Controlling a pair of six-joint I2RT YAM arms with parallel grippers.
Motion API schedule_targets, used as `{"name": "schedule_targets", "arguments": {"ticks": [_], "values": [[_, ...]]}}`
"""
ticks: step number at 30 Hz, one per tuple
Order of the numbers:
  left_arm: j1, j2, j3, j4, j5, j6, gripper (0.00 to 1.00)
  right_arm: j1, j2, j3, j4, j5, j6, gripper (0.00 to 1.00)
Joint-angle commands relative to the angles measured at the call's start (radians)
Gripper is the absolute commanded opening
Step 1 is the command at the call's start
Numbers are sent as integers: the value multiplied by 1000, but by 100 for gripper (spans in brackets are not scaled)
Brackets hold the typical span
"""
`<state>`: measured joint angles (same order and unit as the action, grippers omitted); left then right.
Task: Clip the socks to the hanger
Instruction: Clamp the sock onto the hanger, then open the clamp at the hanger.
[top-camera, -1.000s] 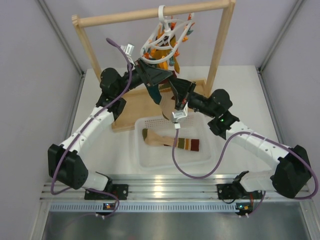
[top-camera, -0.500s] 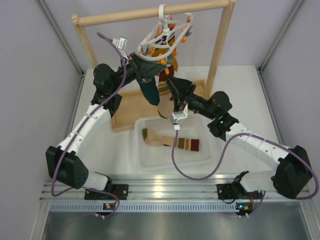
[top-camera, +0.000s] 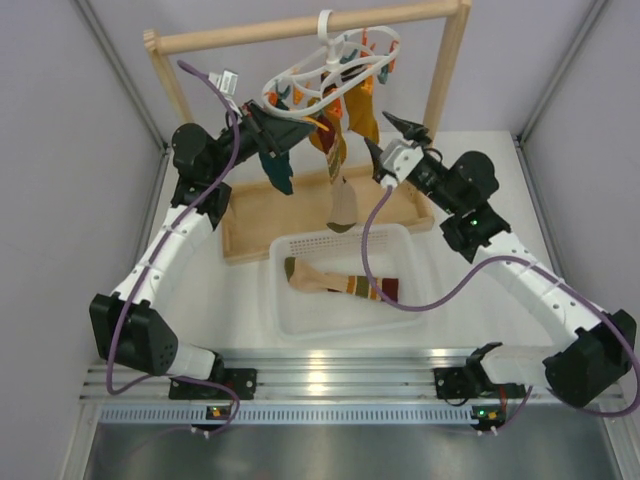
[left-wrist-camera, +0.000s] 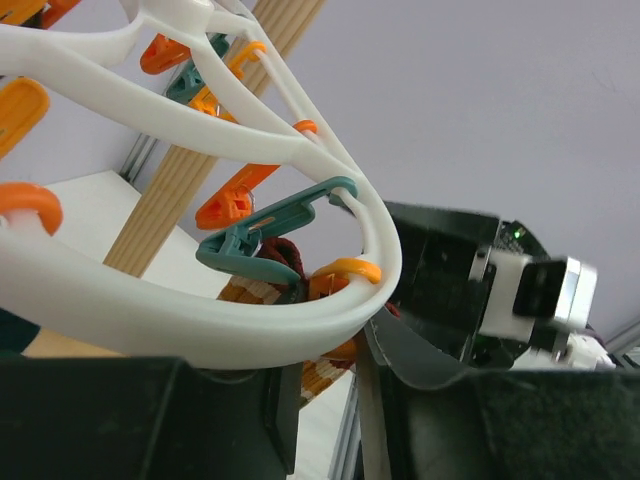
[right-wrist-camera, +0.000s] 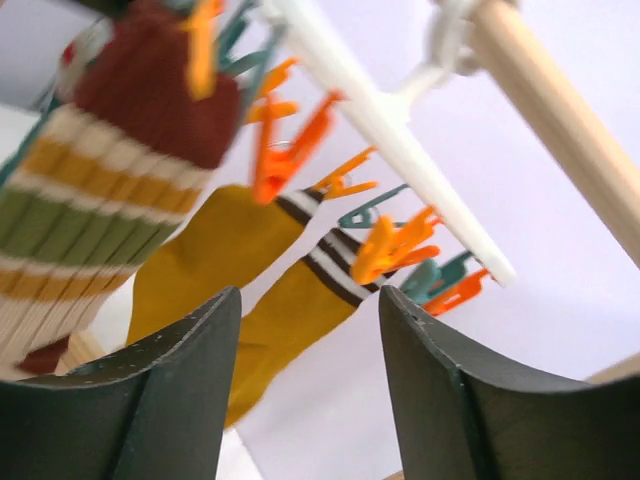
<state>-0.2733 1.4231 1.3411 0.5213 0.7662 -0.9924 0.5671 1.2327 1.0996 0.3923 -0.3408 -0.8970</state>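
The white hanger (top-camera: 330, 62) hangs by its hook from the wooden rail. My left gripper (top-camera: 295, 128) is at its left rim, and the ring (left-wrist-camera: 200, 320) lies across the nearly closed fingers of this gripper (left-wrist-camera: 330, 385). A dark teal sock (top-camera: 276, 168) dangles beside it. A striped sock (top-camera: 340, 175) and mustard socks (top-camera: 360, 110) hang from clips. Another striped sock (top-camera: 350, 286) lies in the basket. My right gripper (top-camera: 402, 128) is open and empty right of the hanger. Past its jaws (right-wrist-camera: 310, 340) I see the striped sock (right-wrist-camera: 100, 180) and mustard socks (right-wrist-camera: 220, 260).
The wooden rail frame (top-camera: 300, 28) stands on a wooden base (top-camera: 255, 215) at the back. A white basket (top-camera: 300, 315) sits in front of it between the arms. Grey walls close in both sides.
The right gripper opened and pulled back to the right, away from the hanging striped sock. The left gripper closed and moved left; the hanger ring swung left and levelled, the teal sock with it.
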Motion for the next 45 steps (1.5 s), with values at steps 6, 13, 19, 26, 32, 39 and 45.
{"name": "schedule_targets", "arguments": {"ticks": [6,13,19,26,32,39,45], "values": [[28,8,30,83,33,0,20,-35,80,169,36,-121,533,58],[37,16,32,121,87,-15,20,-36,174,238,126,-201,601,61],[42,8,27,128,108,-15,20,-58,261,305,178,-191,658,59],[49,2,23,129,111,-17,19,-69,339,376,201,-217,713,59],[52,-4,26,102,99,-8,19,-69,387,405,201,-247,724,52],[54,2,30,100,101,-11,19,-69,389,411,189,-254,724,49],[57,-9,18,85,75,-6,19,-69,384,418,177,-242,741,19]]}}
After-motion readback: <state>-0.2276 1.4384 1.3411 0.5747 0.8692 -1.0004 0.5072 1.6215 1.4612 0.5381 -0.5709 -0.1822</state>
